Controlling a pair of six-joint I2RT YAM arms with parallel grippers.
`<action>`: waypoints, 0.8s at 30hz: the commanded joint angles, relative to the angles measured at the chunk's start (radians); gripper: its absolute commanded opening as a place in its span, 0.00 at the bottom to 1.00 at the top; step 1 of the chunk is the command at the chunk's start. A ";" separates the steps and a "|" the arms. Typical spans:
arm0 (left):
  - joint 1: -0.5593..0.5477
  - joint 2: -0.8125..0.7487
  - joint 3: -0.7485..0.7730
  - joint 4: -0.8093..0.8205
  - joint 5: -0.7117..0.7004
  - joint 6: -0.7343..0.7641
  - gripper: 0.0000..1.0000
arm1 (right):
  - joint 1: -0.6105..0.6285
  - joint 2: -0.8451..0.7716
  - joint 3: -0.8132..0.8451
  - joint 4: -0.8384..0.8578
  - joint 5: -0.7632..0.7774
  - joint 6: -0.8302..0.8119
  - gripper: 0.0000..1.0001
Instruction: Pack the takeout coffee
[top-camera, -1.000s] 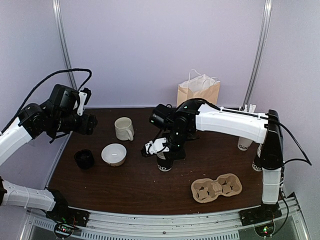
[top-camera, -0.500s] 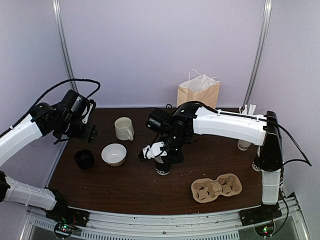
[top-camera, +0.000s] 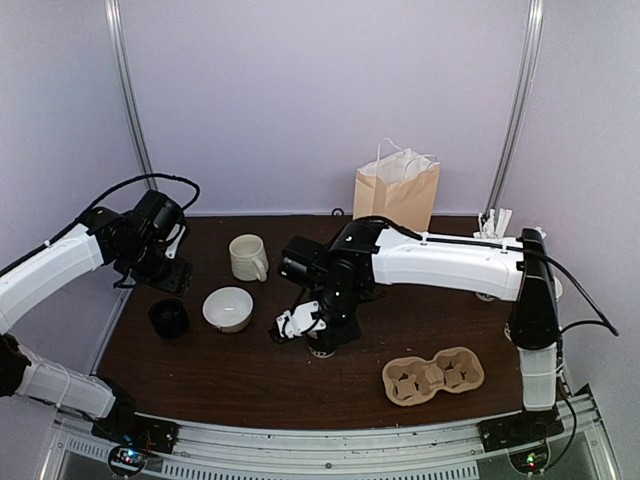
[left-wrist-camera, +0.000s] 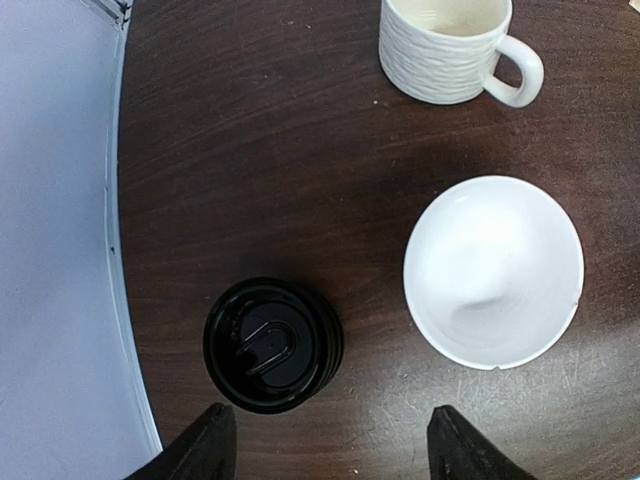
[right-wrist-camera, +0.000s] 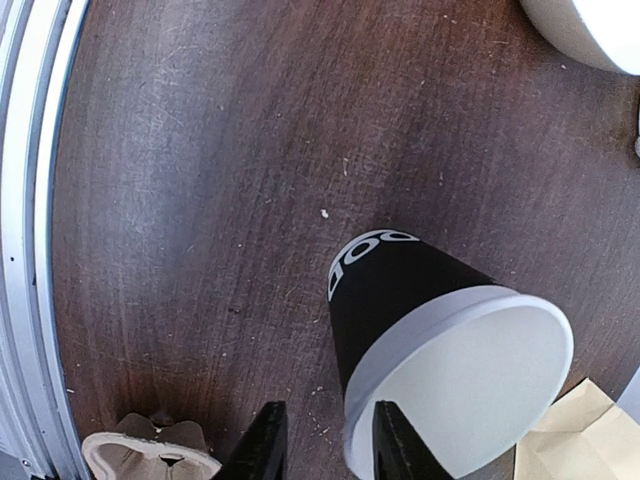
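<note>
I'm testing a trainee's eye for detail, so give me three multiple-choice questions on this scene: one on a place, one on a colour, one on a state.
1. Where is the bag? A) at the table's far edge B) on the carrier C) in the mug
2. The bowl is: A) black B) white C) brown
3. The left gripper is: A) shut on the mug B) shut on a spoon C) open

Answers: 1 A, it stands at the back in the top view; 2 B, white throughout; 3 C, its fingers stand apart with nothing between.

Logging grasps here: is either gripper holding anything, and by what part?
Left gripper holds nothing. Right gripper straddles the paper cup's rim, jaws parted, so no grip shows.
</note>
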 joint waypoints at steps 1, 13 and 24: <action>0.017 0.027 -0.007 -0.013 0.038 0.009 0.69 | -0.003 -0.111 0.037 -0.046 0.020 0.014 0.34; 0.029 0.054 0.006 -0.044 0.060 0.027 0.67 | -0.295 -0.498 -0.353 0.230 -0.193 0.217 0.41; 0.072 0.197 0.086 -0.146 0.138 0.030 0.56 | -0.512 -0.615 -0.768 0.522 -0.406 0.255 0.44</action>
